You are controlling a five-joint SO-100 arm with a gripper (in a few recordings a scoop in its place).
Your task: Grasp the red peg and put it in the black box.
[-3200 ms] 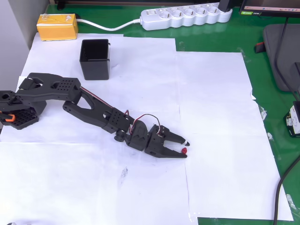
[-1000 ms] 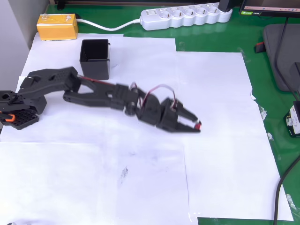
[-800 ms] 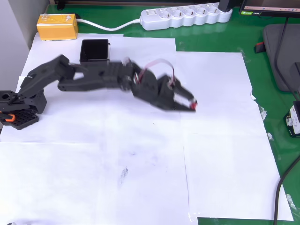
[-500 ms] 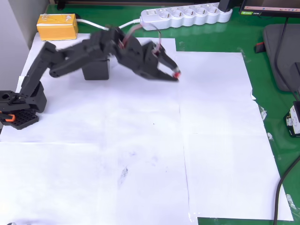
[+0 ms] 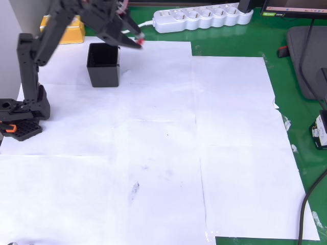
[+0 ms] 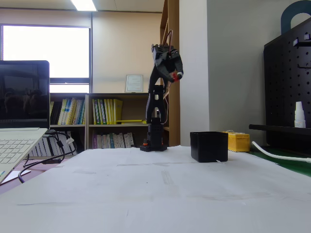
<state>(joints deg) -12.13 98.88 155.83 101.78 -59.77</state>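
Observation:
My black gripper (image 5: pixel 139 40) (image 6: pixel 178 75) is raised high above the table, shut on the tiny red peg (image 5: pixel 141 37) (image 6: pixel 175 75) at its fingertips. In the overhead view the tips sit just right of and above the black box (image 5: pixel 103 64). The fixed view shows the gripper far above the table, left of the black box (image 6: pixel 209 146), which stands upright and open-topped on the white paper. The box's inside looks dark and I cannot see into it.
A yellow block (image 5: pixel 76 29) (image 6: pixel 236 141) lies behind the box. A white power strip (image 5: pixel 202 18) runs along the far edge. The arm's base (image 5: pixel 20 120) (image 6: pixel 153 144) stands at the left. A laptop (image 6: pixel 19 126) sits at the near left of the fixed view.
The arm has lifted and swung from the paper's middle up and left toward the black box, carrying the red peg in its shut gripper.

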